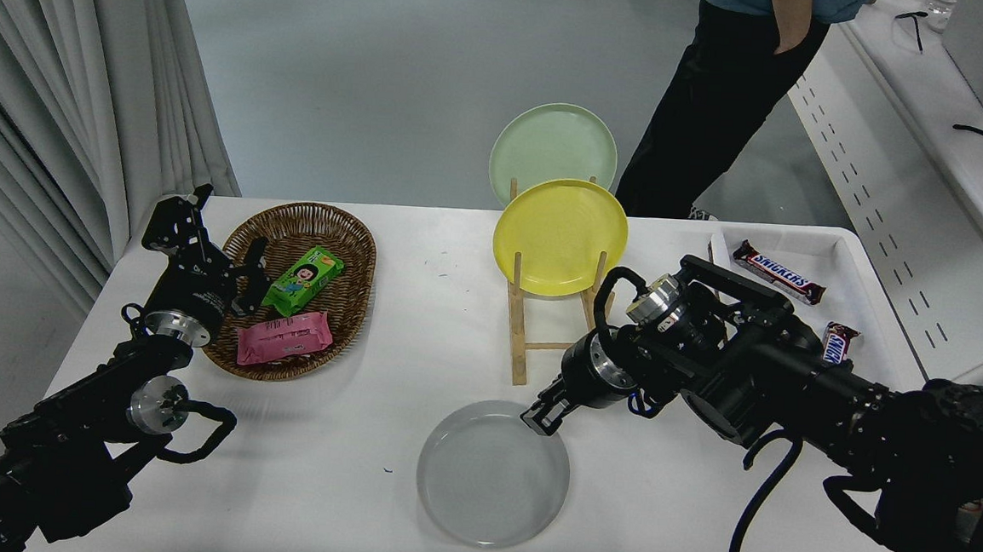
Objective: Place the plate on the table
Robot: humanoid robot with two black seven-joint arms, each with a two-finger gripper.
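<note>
The light-grey plate lies flat or nearly flat on the white table, near its front middle. My right gripper comes in from the right and is at the plate's far right rim, with its fingers closed over the rim's edge. My left gripper is parked at the left, open and empty, beside the wicker basket.
A wooden rack behind the plate holds a yellow plate and a pale green plate. A wicker basket holds a green packet and a pink packet. A white tray with chocolate bars is at the right. A person stands at the far side.
</note>
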